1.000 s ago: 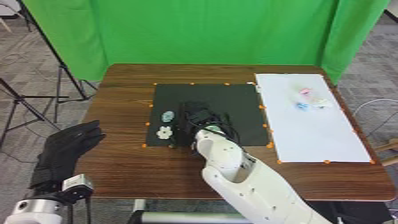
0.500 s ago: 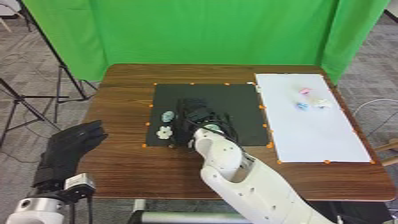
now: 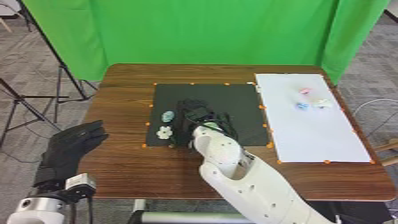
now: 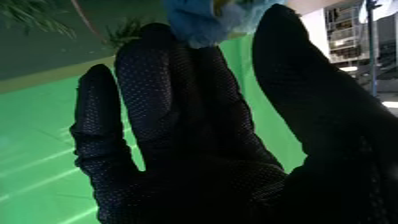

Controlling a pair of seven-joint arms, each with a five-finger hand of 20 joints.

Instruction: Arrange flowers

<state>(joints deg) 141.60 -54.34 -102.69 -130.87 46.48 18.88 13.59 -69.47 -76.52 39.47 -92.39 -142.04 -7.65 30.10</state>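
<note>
At nine o'clock on the flat black mat (image 3: pixel 238 97), the fluffy pale-blue flower (image 3: pixel 168 116) lies near the right hand (image 4: pixel 147 107), fingers straight, thumb apart, which should close gently beneath the bloom.

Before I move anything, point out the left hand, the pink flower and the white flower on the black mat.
Left hand (image 3: pixel 67 145), head view: middle of the glove.
Pink flower (image 3: pixel 305 91), head view: middle of the bloom.
White flower (image 3: pixel 164 132), head view: centre of its petals.
</note>
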